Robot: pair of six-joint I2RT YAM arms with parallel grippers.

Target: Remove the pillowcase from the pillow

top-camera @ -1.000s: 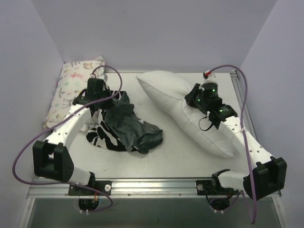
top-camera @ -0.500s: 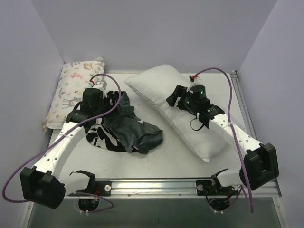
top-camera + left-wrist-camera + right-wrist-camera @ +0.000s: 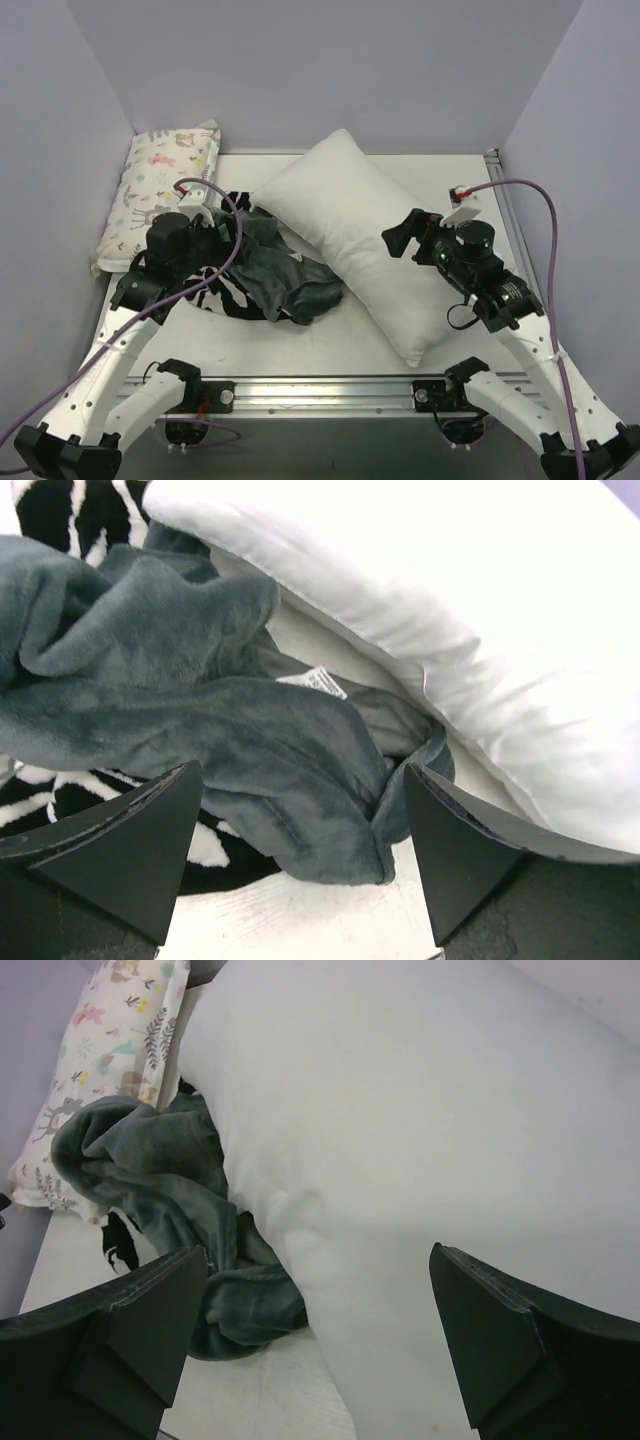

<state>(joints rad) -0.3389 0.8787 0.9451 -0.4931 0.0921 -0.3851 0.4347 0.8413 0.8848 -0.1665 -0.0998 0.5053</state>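
The plain white pillow (image 3: pixel 350 235) lies bare and diagonal across the middle of the table (image 3: pixel 300 345). The pillowcase (image 3: pixel 270 275) is crumpled in a heap at its left edge, plush grey-teal side up with zebra stripes showing underneath. My left gripper (image 3: pixel 222 238) hovers over the heap, open, with nothing between its fingers (image 3: pixel 120 850). The left wrist view shows the grey pillowcase (image 3: pixel 250 740) below and the pillow (image 3: pixel 480 630) overlapping its far side. My right gripper (image 3: pixel 405 232) is open above the pillow (image 3: pixel 430 1140), holding nothing; the pillowcase (image 3: pixel 150 1170) lies to its left.
A smaller pastel animal-print pillow (image 3: pixel 165 185) leans along the left wall at the back, and the right wrist view catches it too (image 3: pixel 100 1050). Purple walls close in the sides and back. A metal rail (image 3: pixel 320 385) runs along the near edge by the arm bases.
Both grippers have opened and drawn back toward the near edge. The pillow has dropped from the right gripper and now lies flat, shifted left against the pillowcase, which the left gripper has let go.
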